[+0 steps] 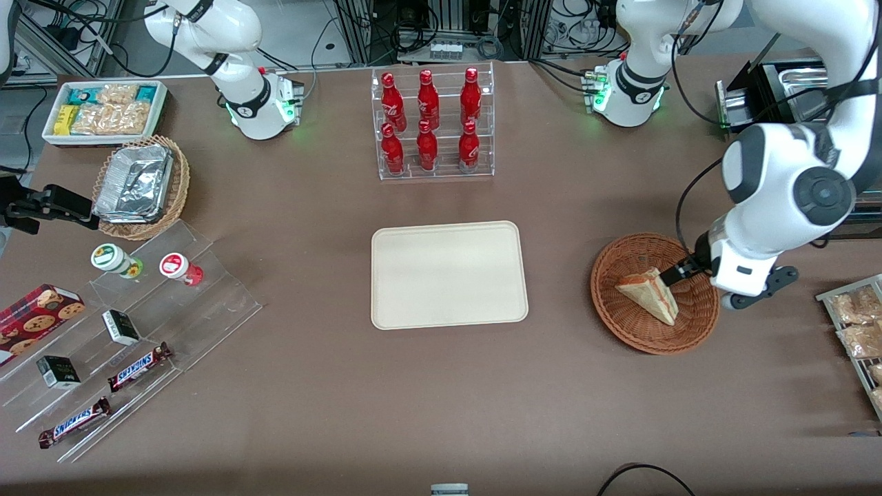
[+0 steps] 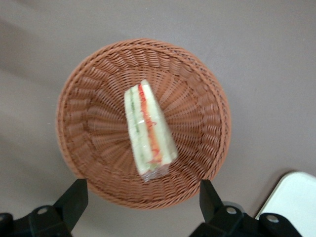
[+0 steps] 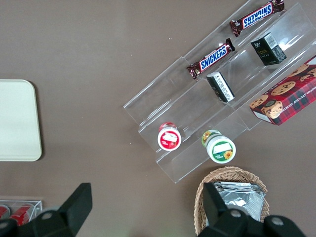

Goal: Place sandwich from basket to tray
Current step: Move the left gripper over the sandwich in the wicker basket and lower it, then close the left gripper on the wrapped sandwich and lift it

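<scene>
1. One sandwich (image 1: 649, 293) lies in the round reddish-brown wicker basket (image 1: 623, 318), a pale triangular wedge with red and green filling visible along its edge.
2. The basket stands on the brown table (image 1: 358, 399) toward the working arm's end, beside the tray (image 1: 449, 274) but apart from it.
3. The tray is cream-white, rectangular with rounded corners, and nothing lies on it.
4. The left gripper (image 1: 677, 270) hangs over the basket, close to the upper corner of the sandwich in the front view.
5. In the left wrist view the two fingers (image 2: 74, 200) are spread wide, released, with the sandwich (image 2: 148, 131) and most of the basket (image 2: 89, 94) seen between them; they hold nothing.
6. A clear rack of red bottles (image 1: 430, 120) stands farther from the front camera than the tray.
7. Toward the parked arm's end there are a tan basket with foil containers (image 1: 136, 182), a white bin of snack packets (image 1: 105, 109) and Snickers bars (image 1: 138, 367) on a clear stepped stand.
</scene>
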Motion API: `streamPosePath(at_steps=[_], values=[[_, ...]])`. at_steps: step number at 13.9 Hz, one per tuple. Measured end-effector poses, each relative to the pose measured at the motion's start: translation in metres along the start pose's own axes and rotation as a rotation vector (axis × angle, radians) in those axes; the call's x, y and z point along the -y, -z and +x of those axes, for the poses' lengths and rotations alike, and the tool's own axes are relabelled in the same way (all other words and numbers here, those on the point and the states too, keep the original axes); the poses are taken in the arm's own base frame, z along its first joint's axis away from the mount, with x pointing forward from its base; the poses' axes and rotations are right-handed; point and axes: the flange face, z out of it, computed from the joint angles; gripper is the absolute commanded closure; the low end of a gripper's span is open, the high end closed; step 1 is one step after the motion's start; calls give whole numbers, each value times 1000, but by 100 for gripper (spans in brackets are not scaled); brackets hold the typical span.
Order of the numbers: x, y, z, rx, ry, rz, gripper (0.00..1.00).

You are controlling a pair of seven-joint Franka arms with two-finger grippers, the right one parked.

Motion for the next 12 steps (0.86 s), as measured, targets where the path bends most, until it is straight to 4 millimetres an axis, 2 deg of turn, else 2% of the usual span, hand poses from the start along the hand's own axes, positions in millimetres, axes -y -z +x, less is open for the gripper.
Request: streamPosePath(at_steps=[3, 6, 12], values=[[-8, -40, -6, -15, 47, -12, 0], [-1, -74, -14, -17, 53, -14, 0], [13, -108, -24, 10, 63, 10, 0]])
